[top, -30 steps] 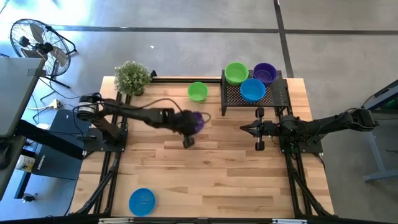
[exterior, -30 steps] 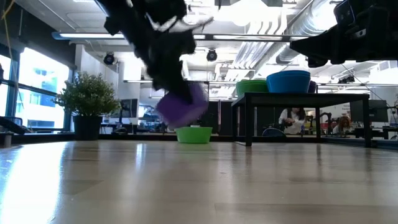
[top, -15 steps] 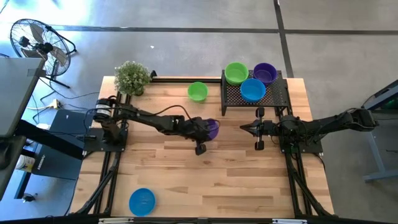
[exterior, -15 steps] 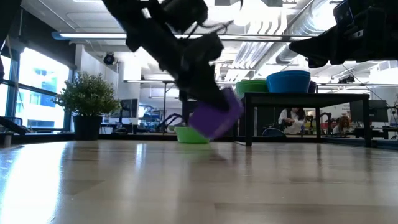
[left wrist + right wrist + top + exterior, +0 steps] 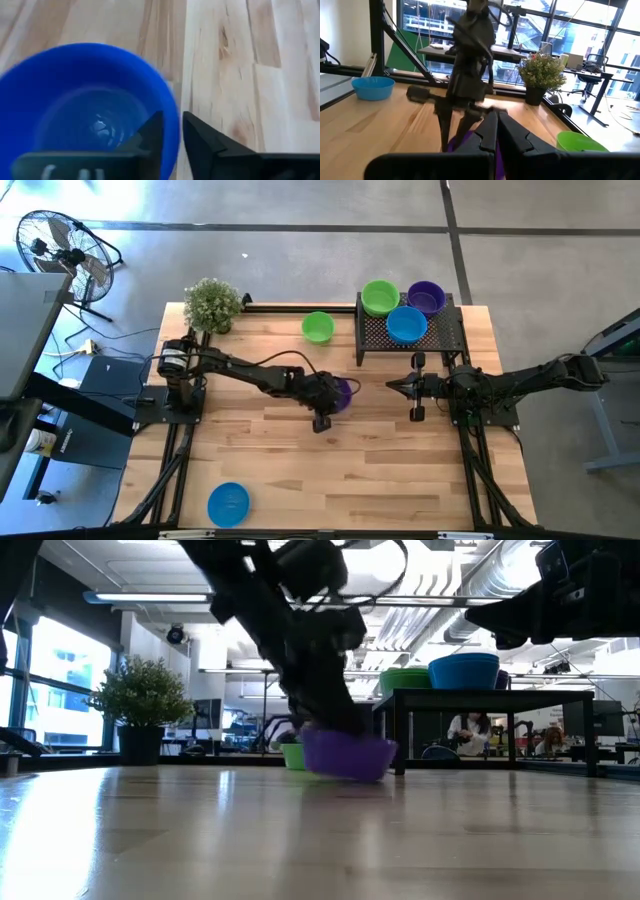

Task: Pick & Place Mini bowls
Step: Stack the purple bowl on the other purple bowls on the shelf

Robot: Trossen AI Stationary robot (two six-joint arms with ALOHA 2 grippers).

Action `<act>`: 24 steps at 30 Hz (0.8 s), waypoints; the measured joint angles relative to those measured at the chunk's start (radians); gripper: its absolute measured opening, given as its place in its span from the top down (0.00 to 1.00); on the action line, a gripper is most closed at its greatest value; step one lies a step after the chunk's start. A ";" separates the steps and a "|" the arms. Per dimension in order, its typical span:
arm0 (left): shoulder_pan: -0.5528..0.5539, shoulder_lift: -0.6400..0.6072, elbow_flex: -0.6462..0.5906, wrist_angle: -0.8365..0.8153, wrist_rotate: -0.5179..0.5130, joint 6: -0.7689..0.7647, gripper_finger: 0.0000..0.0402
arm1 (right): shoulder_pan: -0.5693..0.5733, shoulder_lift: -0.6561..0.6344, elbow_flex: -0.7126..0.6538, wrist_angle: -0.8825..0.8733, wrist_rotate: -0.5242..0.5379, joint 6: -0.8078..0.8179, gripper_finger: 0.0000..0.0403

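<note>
My left gripper (image 5: 333,396) (image 5: 172,135) is near the table's middle, opening on a purple mini bowl (image 5: 342,391) (image 5: 350,754) (image 5: 85,115), which sits level and low at the table top. On the table, a green bowl (image 5: 318,327) stands near the far edge and a blue one (image 5: 228,503) near the near left corner. Green (image 5: 380,297), purple (image 5: 426,297) and blue (image 5: 406,324) bowls sit on the black mesh rack (image 5: 440,338). My right gripper (image 5: 393,386) (image 5: 496,125) hovers shut, level, in front of the rack, pointing left. My left gripper is letting go of the purple bowl's rim (image 5: 172,117), one finger (image 5: 152,132) inside the bowl and the other (image 5: 200,142) outside. The fingers come from above, slanting down from the table's left. The bowl is upright; whether its base touches the table I cannot tell.
A small potted plant (image 5: 212,304) stands at the far left corner. The rack stands on legs at the far right, its top above the table. Bare wood lies across the near half of the table (image 5: 380,470). A fan (image 5: 60,245) stands on the floor beyond the left side.
My left gripper has carried the purple bowl toward the table's right and down. The bowl hung tilted well above the table a second ago; now it is level and low at the table top.
</note>
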 joint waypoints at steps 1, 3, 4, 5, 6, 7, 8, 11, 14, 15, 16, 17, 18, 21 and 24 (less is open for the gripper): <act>0.000 -0.015 0.000 -0.016 0.000 0.009 0.80 | 0.000 0.000 0.000 -0.002 0.000 0.000 1.00; 0.000 -0.043 0.001 -0.031 0.000 0.034 0.74 | 0.000 0.000 0.000 -0.003 0.000 0.000 1.00; 0.000 -0.052 0.002 -0.046 0.002 0.049 0.72 | 0.000 0.000 0.000 -0.003 0.000 0.000 1.00; 0.000 -0.056 0.002 -0.060 0.004 0.063 0.70 | 0.000 0.000 0.000 -0.003 0.000 0.000 1.00; -0.001 -0.057 0.001 -0.075 0.002 0.073 0.69 | 0.000 0.000 0.000 -0.003 0.000 0.000 1.00; -0.005 -0.058 -0.002 -0.083 -0.006 0.083 0.69 | 0.000 0.000 0.000 -0.003 0.000 0.000 1.00; -0.009 -0.067 -0.011 -0.081 -0.020 0.103 0.69 | 0.000 0.000 0.000 -0.003 0.000 0.000 1.00; -0.022 -0.121 -0.062 -0.007 -0.057 0.170 0.75 | 0.001 0.000 0.000 -0.004 0.000 0.008 1.00; -0.021 -0.166 -0.160 0.135 -0.045 0.190 0.85 | 0.001 0.000 0.000 -0.004 0.000 0.027 1.00; -0.018 -0.182 -0.205 0.184 -0.042 0.190 0.89 | 0.001 0.000 0.000 -0.005 0.000 0.039 1.00; -0.010 -0.201 -0.253 0.240 -0.043 0.190 0.92 | 0.001 0.000 0.006 -0.016 0.000 0.049 1.00; -0.004 -0.213 -0.295 0.326 -0.039 0.190 0.96 | 0.001 0.001 0.017 -0.038 0.000 0.061 1.00; 0.004 -0.225 -0.338 0.409 -0.034 0.183 0.98 | 0.001 0.002 0.033 -0.068 0.000 0.074 1.00; 0.033 -0.278 -0.490 0.613 -0.015 0.132 0.97 | 0.004 0.031 0.089 -0.162 0.027 0.123 1.00; 0.063 -0.284 -0.615 0.866 -0.015 0.091 0.96 | 0.034 0.104 0.130 -0.229 0.095 0.145 1.00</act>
